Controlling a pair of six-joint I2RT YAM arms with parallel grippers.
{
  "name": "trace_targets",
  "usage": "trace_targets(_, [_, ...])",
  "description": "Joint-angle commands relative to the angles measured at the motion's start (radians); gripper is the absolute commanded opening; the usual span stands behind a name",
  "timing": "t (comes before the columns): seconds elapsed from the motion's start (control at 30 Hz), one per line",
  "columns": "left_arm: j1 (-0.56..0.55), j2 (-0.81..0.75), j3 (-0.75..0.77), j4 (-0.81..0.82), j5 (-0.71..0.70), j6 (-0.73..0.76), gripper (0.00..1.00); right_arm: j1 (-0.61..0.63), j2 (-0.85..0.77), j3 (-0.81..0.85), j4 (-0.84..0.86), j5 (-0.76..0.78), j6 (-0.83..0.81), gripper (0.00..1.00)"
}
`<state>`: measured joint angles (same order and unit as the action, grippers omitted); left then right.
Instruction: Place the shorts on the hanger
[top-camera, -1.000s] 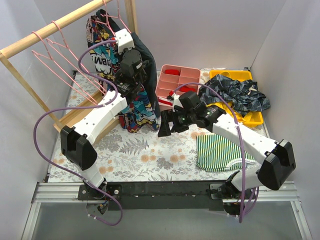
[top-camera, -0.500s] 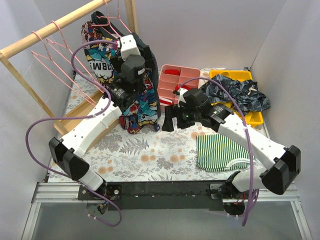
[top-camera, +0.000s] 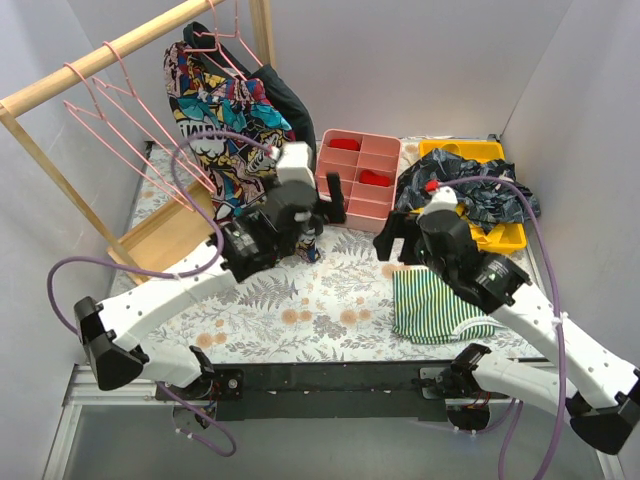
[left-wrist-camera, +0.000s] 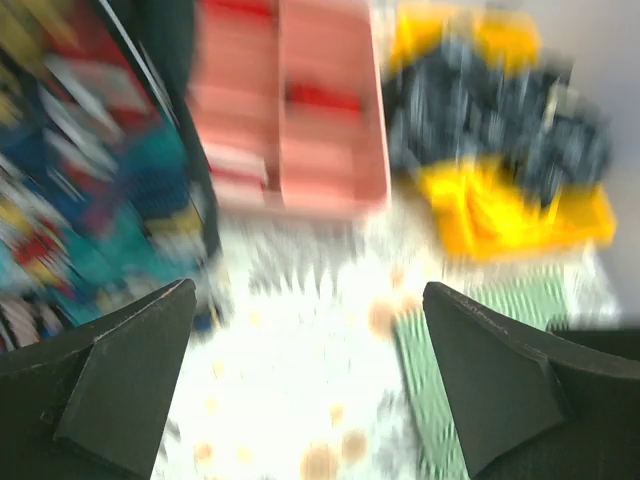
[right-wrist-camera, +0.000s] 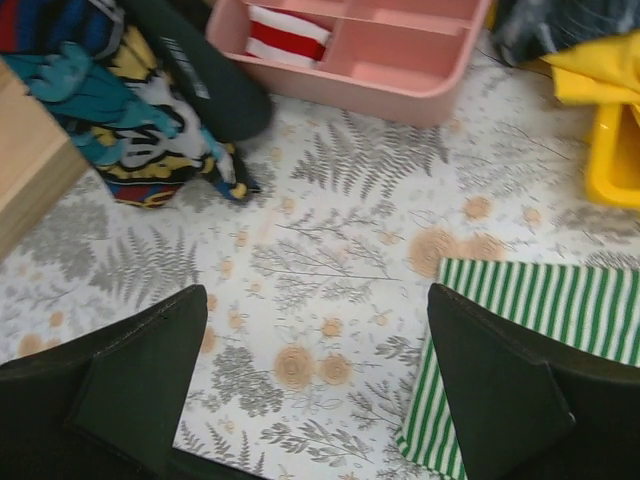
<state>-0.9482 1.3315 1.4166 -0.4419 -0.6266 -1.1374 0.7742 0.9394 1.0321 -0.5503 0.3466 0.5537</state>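
Nearest the arm bases, a green-and-white striped cloth (top-camera: 436, 306) lies flat on the fern-print table cover (top-camera: 300, 300), on the right side. The right gripper (right-wrist-camera: 318, 292) hovers over the cover just left of that cloth. Its fingers are spread wide with nothing between them, only bare fern print below. The left gripper (left-wrist-camera: 310, 290) is also spread wide and empty; its wrist view is badly motion-blurred. In the overhead view it sits above the table between the shorts and the pink compartment tray (top-camera: 372, 205). That tray stands mid-table and holds red items, one of them red-and-white striped. To its right is a yellow tray (top-camera: 507, 236) with a dark blue patterned garment (top-camera: 470, 190) heaped over it. The shorts (top-camera: 225, 110), in a bright comic print, hang at the far left from the wooden rail (top-camera: 100, 62). Their lower edge drapes down onto the table cover beside the tray, and both grippers are apart from them. The hem shows in the right wrist view, touching the cover next to the rack's wooden base. The hanger (top-camera: 222, 45) is a thin pink wire that shows at the very top of the shorts, hooked on the rail. I cannot tell whether the cloth is threaded over its bar. Plain black shorts (top-camera: 290, 100) hang directly behind the printed pair. More empty pink hangers (top-camera: 110, 105) hang further left along the rail.
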Motion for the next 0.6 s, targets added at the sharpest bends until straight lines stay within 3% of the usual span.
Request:
trace_targets(0.0, [-0.090, 0.005, -0.215, 0.000, 0.102, -0.174, 0.98, -0.001, -0.082, -0.127, 0.092, 0.180, 0.046, 0.99])
trace_targets(0.2, [-0.096, -0.112, -0.477, 0.092, 0.177, -0.257, 0.98, -0.001, -0.131, -0.227, 0.127, 0.114, 0.034, 0.99])
trace_targets(0.57, [-0.096, -0.196, -0.541, 0.077, 0.169, -0.279, 0.98, -0.001, -0.071, -0.300, 0.133, 0.072, 0.071, 0.99])
